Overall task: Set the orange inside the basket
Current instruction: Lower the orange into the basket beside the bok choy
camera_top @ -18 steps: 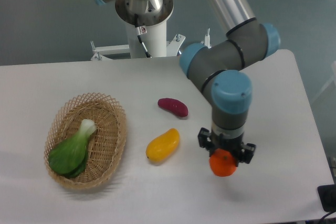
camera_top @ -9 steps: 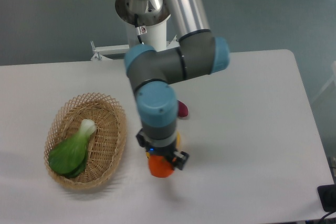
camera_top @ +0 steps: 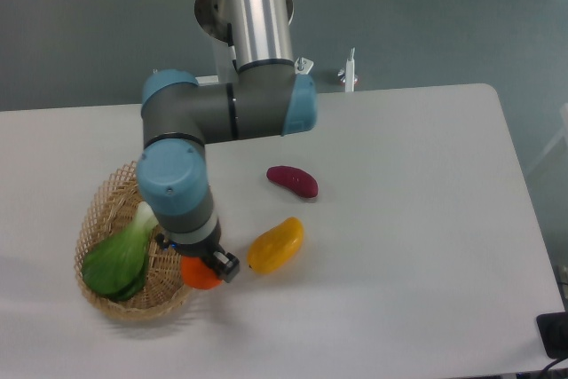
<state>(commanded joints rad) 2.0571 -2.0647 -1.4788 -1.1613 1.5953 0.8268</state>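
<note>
The orange [camera_top: 199, 275] is small, round and bright, and it sits between the fingers of my gripper [camera_top: 197, 265], which is shut on it. It hangs over the right-hand rim of the oval wicker basket [camera_top: 105, 201] at the left of the table. The wrist above hides the top of the orange and part of the basket's right wall. A green bok choy [camera_top: 122, 255] lies inside the basket, just left of the orange.
An elongated yellow-orange fruit [camera_top: 276, 245] lies just right of the gripper. A dark red sweet potato [camera_top: 293, 180] lies beyond it, toward the middle of the table. The arm's forearm reaches down from the base at the table's back edge.
The arm has swung left across the table carrying the orange, from the front right, past the yellow fruit, to the basket's right rim.
</note>
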